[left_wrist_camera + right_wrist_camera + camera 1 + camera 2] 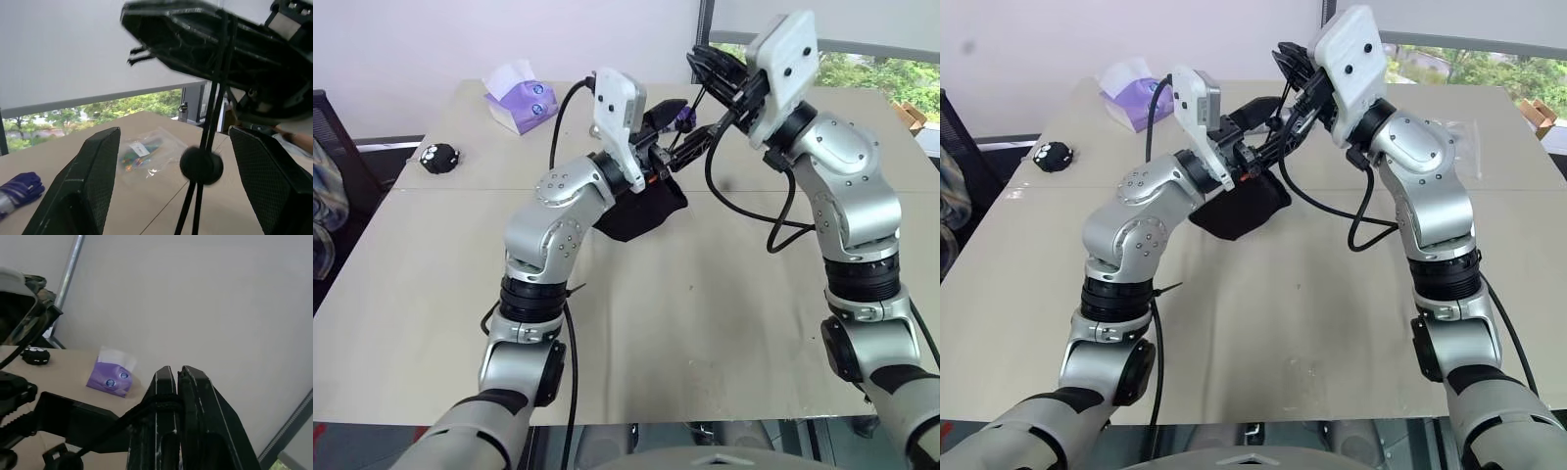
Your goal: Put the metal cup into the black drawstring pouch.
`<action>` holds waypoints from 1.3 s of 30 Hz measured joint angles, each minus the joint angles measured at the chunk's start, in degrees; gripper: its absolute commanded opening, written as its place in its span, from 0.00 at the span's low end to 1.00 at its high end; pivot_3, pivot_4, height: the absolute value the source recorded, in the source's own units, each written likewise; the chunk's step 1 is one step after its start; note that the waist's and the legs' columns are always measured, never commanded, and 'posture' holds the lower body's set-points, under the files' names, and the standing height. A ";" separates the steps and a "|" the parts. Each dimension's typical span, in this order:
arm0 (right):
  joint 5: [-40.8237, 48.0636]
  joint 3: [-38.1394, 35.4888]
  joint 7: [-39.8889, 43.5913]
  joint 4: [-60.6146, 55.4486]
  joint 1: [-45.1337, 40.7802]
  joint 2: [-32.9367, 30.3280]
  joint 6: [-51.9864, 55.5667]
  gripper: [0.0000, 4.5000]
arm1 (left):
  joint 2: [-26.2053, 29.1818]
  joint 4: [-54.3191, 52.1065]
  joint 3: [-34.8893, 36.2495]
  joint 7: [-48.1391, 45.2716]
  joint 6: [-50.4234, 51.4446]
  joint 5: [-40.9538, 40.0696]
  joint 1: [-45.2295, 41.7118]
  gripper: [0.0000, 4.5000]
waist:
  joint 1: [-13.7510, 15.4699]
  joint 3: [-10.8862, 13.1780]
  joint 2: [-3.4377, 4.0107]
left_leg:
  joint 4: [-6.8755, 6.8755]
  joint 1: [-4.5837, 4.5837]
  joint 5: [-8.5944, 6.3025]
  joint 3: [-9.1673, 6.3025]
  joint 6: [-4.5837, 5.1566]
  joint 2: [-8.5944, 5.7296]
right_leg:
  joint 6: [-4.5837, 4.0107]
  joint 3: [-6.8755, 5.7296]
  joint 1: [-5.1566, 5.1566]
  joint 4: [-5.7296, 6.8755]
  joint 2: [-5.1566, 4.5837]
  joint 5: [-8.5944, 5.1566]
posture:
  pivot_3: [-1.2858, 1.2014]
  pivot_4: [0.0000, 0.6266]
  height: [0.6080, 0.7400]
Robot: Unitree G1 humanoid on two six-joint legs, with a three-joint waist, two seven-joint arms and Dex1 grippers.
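Left gripper: fingers stood wide apart, clamped on nothing; the cord and its round toggle hung in the gap between them.
Right gripper: fingers pressed together, pinching the thin black cord of the pouch, raised above the middle of the table toward its far edge.
Black drawstring pouch: hung off the table, its body sagging just beside and below the left gripper, its cord drawn up to the right gripper.
Metal cup: I could not tell where it was; it may have been inside the pouch.
Table: beige, its near half bare.
Tissue box: purple, near the far left corner of the table.
Small black white-spotted object: near the left edge.
Clear plastic bag: flat on the far right part of the table.
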 measured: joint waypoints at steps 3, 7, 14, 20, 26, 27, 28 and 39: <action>0.14 0.24 0.35 -0.54 0.29 0.00 0.42 0.00 | -0.61 -0.04 1.56 -0.65 0.05 -1.13 0.00 0.35 | 0.00 0.00 0.00 | 0.00 0.00 0.00 -0.01 0.00 0.00 | 0.00 0.00 0.00 0.00 0.00 0.00 | 0.52 0.24 1.00; 0.22 0.31 0.41 -0.93 0.34 0.00 0.93 0.00 | -0.21 -0.31 1.26 -1.83 0.31 -1.24 0.46 0.01 | -0.01 0.00 0.00 | 0.00 0.00 0.00 -0.01 0.00 0.00 | 0.00 -0.01 0.00 0.00 0.00 0.00 | 0.52 0.24 1.00; 0.17 0.35 0.30 -0.82 0.23 0.14 1.07 0.00 | 2.01 -1.10 -2.20 -3.65 1.79 1.17 4.10 0.01 | -0.03 0.00 0.00 | 0.00 0.02 -0.01 -0.02 0.02 0.01 | 0.00 -0.01 0.00 0.03 0.00 0.00 | 0.52 0.24 1.00; 0.21 0.35 0.23 -0.83 -0.65 0.70 1.07 0.00 | 1.50 0.71 -2.02 -2.54 2.17 2.45 3.99 0.01 | -0.01 0.00 0.00 | 0.00 0.01 -0.02 -0.02 0.03 0.01 | 0.00 -0.02 0.00 0.03 0.00 0.00 | 0.52 0.24 1.00; 0.28 0.35 0.26 -0.86 -0.65 1.13 1.15 0.00 | 1.24 1.56 -1.74 -2.15 2.31 3.35 3.95 0.01 | -0.02 0.00 0.00 | 0.00 0.01 -0.01 -0.01 0.02 0.01 | 0.00 -0.02 -0.01 0.02 0.00 0.00 | 0.52 0.24 1.00; 0.38 0.35 0.27 -0.86 -0.69 1.24 1.15 0.00 | 1.26 1.56 -1.76 -2.20 2.31 3.56 3.97 0.01 | -0.02 0.00 0.00 | 0.00 0.01 -0.01 -0.02 0.02 0.01 | 0.00 -0.02 -0.01 0.02 0.00 0.00 | 0.52 0.24 1.00; 0.55 0.35 0.29 -0.87 -0.84 1.44 1.15 0.00 | 1.26 1.56 -1.77 -2.29 2.31 3.79 4.01 0.01 | -0.02 0.00 0.00 | 0.00 0.01 -0.01 -0.01 0.02 0.01 | 0.00 -0.02 -0.01 0.03 0.00 0.00 | 0.52 0.24 1.00; 4.71 -1.02 0.05 -0.96 -3.93 6.36 -3.74 0.00 | 0.66 1.80 -2.20 -3.00 1.51 4.97 5.97 0.01 | 0.03 0.00 0.00 | 0.00 0.00 -0.02 -0.02 0.03 0.02 | 0.00 -0.02 -0.01 0.02 -0.01 0.00 | 0.52 0.24 1.00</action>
